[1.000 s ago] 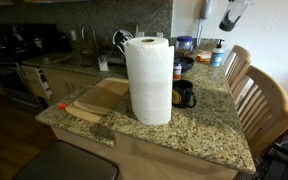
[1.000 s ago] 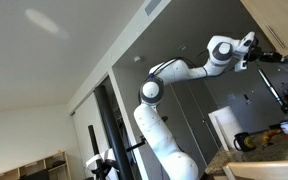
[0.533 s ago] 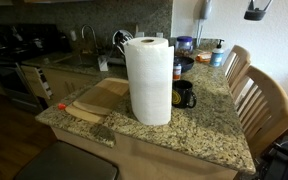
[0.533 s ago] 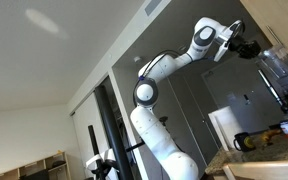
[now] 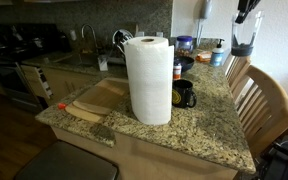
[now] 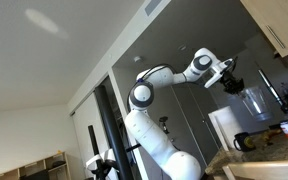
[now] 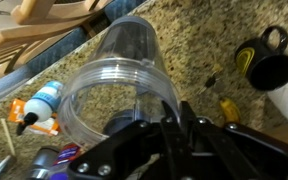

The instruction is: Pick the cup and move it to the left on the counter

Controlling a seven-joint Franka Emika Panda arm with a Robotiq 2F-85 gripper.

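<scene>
My gripper (image 7: 172,112) is shut on the rim of the cup (image 7: 124,75), a tall clear grey-tinted tumbler, pinching its wall between the fingers. In an exterior view the cup (image 5: 244,36) hangs under the gripper (image 5: 247,12), high above the far right end of the speckled granite counter (image 5: 206,132). It also shows held in the air in an exterior view (image 6: 254,101), below the gripper (image 6: 235,82). The wrist view looks down through the cup onto the counter (image 7: 194,30).
A tall paper towel roll (image 5: 149,80) stands mid-counter with a black mug (image 5: 186,95) (image 7: 267,62) beside it. A wooden cutting board (image 5: 104,98) lies at its left. Wooden chairs (image 5: 266,100) line the right edge. A small bottle (image 7: 39,105) and clutter sit below the cup.
The arm has swung down. The gripper was near the top edge and the cup mostly out of sight; now the held cup hangs lower, in full view above the counter's right end.
</scene>
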